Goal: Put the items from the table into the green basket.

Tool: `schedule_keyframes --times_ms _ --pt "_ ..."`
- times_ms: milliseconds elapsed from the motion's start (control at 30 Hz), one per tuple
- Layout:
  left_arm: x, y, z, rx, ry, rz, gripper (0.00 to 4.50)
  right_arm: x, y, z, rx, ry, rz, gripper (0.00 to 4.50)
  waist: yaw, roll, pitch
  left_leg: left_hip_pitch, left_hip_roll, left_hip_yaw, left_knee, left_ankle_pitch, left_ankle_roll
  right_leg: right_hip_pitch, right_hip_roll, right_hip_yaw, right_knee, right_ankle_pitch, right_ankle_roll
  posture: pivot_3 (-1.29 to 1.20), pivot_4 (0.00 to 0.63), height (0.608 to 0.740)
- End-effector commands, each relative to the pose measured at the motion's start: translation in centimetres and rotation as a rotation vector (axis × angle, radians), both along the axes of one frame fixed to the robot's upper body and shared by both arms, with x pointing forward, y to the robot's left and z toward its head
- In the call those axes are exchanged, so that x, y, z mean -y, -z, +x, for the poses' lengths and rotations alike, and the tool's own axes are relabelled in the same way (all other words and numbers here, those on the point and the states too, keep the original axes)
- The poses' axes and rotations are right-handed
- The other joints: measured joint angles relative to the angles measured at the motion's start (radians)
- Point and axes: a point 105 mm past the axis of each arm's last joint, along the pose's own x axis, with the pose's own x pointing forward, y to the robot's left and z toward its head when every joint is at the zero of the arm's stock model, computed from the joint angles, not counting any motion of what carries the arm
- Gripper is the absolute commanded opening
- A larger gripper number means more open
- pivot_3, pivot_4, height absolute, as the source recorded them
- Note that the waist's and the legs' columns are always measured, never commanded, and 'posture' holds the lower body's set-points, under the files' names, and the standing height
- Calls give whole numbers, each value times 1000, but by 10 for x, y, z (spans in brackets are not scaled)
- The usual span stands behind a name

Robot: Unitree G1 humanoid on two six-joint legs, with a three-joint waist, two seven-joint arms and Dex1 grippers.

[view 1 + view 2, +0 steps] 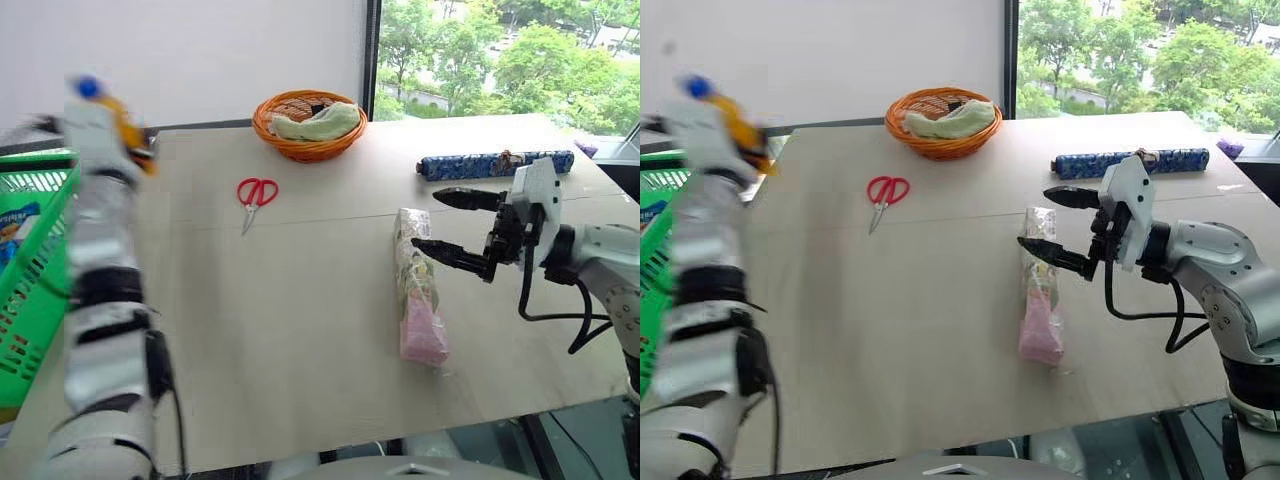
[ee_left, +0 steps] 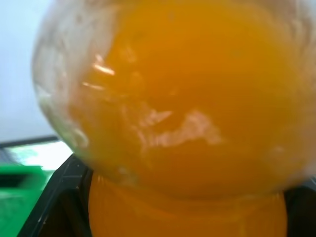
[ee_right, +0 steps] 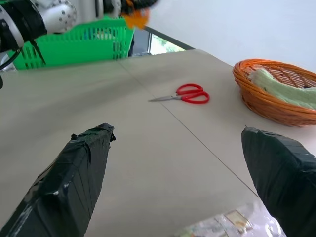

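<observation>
just above the long packet (image 1: 418,290) on the desk (image 1: 300,330), my right end effector (image 1: 440,222) hangs released, fingers spread. my left end effector (image 1: 105,120) is clenched on the orange bottle (image 2: 187,113), raised beside the green basket (image 1: 35,270). the scissors (image 1: 254,195) lie near the wicker basket (image 1: 307,123).

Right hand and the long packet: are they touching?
No. In the left eye view the open right hand overlaps the packet near its far end, but the right wrist view shows the packet below the open fingers.
</observation>
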Motion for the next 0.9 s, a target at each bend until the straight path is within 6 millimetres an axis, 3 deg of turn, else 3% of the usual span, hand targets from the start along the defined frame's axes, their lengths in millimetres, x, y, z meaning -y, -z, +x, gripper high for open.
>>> schedule_keyframes --times_ms 33,133,267,300,333,567,700,733,800,900 --pt "-37 -6 -26 -67 -147 98 3065 -6 -29 2 59 -30 86 4500 4 0 0 0 -1 0 0 0 0 0 -1 -1 0 0 0 -159 0 740" --pt "-55 1 -39 -112 -193 83 3065 -11 -33 2 60 -46 104 4500 41 -6 -3 -1 -2 -1 1 0 0 0 -3 -4 -1 0 1 -113 0 740" --pt "-58 15 -39 -152 -193 89 3065 -16 -32 1 55 -69 106 4500 83 -16 -9 -3 -2 -1 2 -1 -3 -1 -5 -6 0 0 0 -113 0 740" --pt "-56 19 -37 -153 -183 73 4120 -17 -32 0 53 -74 108 4500 87 -19 -11 -4 -2 -2 3 -2 -7 -2 -5 -7 1 0 0 -113 0 740" --pt "-54 23 -34 -156 -176 63 4451 -18 -33 -1 52 -79 110 4500 91 -21 -13 -4 -2 -2 3 -2 -7 -2 -6 -7 1 0 0 -98 0 740" --pt "-50 20 -28 -27 -172 -92 4451 -14 -34 -1 49 -77 111 4500 85 -24 -15 -4 -3 -3 1 -2 -8 -3 -8 -7 1 0 -1 -102 0 740" --pt "-37 11 -19 29 -116 -102 4451 3 -26 0 39 -21 72 4500 79 -22 -16 -12 -3 -2 2 0 -6 -10 -7 -7 2 0 -1 -114 0 740" --pt "-29 7 -15 43 -75 -97 4451 9 -22 1 33 2 53 4500 78 -22 -16 -13 -3 -2 2 1 -3 -10 -7 -7 1 0 -1 -122 0 740" --pt "9 -3 6 82 140 -93 4451 26 -11 4 10 65 17 4500 81 -22 -16 -13 -3 -2 2 1 -3 -10 -7 -8 1 0 0 -122 0 740" --pt "105 5 38 17 595 -80 4451 55 11 4 -32 168 -72 4500 103 -22 -17 -14 -3 -3 4 1 -3 -9 -7 -11 0 0 0 -130 0 740"
